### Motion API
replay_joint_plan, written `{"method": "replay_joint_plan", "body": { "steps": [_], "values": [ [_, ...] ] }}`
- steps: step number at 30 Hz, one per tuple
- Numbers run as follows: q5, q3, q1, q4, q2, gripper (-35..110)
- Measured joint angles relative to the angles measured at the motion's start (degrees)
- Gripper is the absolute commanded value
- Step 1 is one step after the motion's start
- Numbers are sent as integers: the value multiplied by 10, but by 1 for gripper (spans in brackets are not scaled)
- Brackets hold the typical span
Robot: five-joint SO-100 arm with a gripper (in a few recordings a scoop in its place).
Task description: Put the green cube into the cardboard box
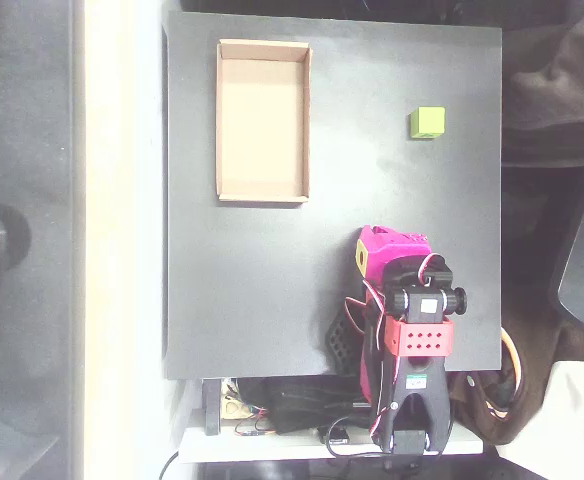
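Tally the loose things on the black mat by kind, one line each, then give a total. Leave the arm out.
Green cube: 1
Cardboard box: 1
Total: 2
Both lie on the black mat, apart from each other, the cube to the right of the box in the overhead view.

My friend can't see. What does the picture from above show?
A small green cube sits alone on a black table, far to the right of an empty cardboard box. A pink and red robot arm is folded at the table's bottom edge, touching neither.
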Motion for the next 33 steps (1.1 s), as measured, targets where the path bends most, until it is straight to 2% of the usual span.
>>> {"method": "replay_joint_plan", "body": {
  "steps": [21,28,33],
  "values": [
    [1,-7,0,3,0,3],
    [-4,-118,-3,14,-11,3],
    [-2,-238,-2,14,-100,3]
  ]
}}
